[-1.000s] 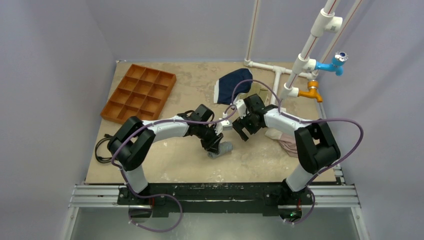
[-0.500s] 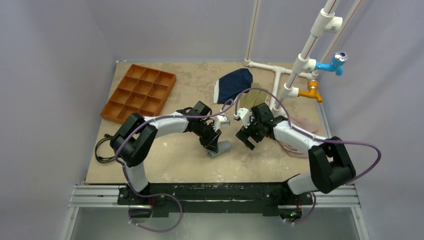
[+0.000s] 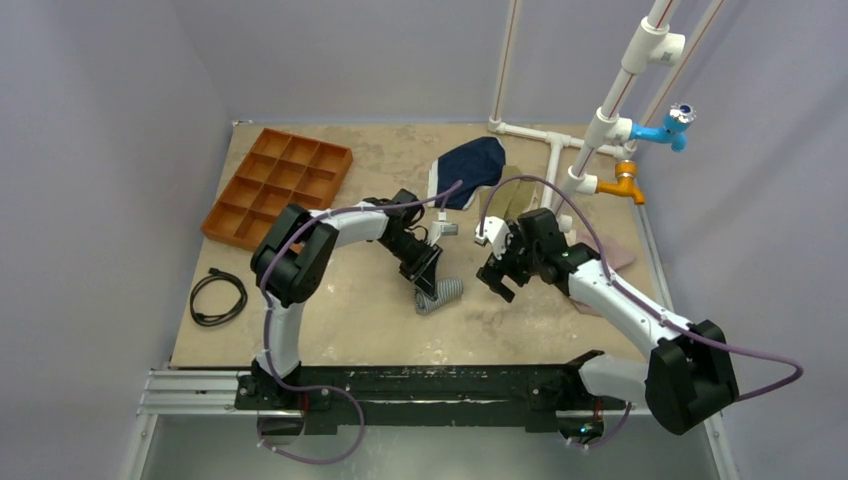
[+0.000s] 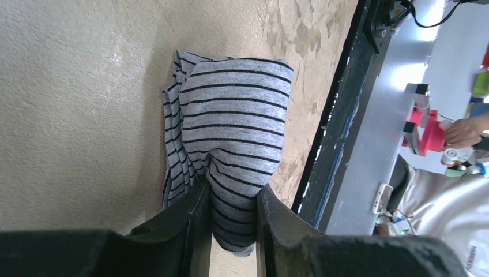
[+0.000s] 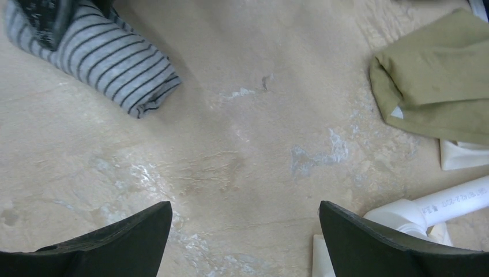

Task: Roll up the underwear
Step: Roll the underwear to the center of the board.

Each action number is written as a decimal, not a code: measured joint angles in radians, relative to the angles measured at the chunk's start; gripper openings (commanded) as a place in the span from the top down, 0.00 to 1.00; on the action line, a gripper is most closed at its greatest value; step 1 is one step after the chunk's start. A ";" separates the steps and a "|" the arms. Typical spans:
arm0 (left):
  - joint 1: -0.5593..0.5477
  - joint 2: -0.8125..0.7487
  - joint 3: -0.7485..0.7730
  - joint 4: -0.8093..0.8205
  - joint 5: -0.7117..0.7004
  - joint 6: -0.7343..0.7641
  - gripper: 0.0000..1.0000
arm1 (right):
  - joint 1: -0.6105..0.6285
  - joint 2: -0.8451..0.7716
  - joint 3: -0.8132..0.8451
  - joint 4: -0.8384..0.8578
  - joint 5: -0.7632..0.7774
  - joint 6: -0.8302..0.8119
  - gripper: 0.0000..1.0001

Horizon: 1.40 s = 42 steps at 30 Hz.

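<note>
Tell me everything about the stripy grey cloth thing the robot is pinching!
The soft grey cloth underwear has thin dark stripes. It is rolled into a short, fat bundle, layered edges showing along one side. It lies on the mottled beige table. The left gripper squeezes one end between its black fingers; the other end is free.

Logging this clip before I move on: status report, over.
Left gripper shut on the underwear, which is bundled in a roll. Right gripper open, empty, hovering beside the roll. Olive garment lies apart, not in the way.
</note>
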 measured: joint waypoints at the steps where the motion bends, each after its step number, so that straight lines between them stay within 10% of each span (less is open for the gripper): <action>1: 0.002 0.010 0.011 -0.013 0.007 -0.002 1.00 | 0.000 -0.014 0.000 -0.001 -0.014 -0.004 0.01; 17: 0.032 0.178 0.183 -0.223 0.122 -0.002 1.00 | 0.309 -0.002 -0.016 0.118 0.014 -0.057 0.01; 42: 0.041 0.247 0.250 -0.315 0.166 0.001 1.00 | 0.443 0.303 0.001 0.337 0.093 -0.115 0.08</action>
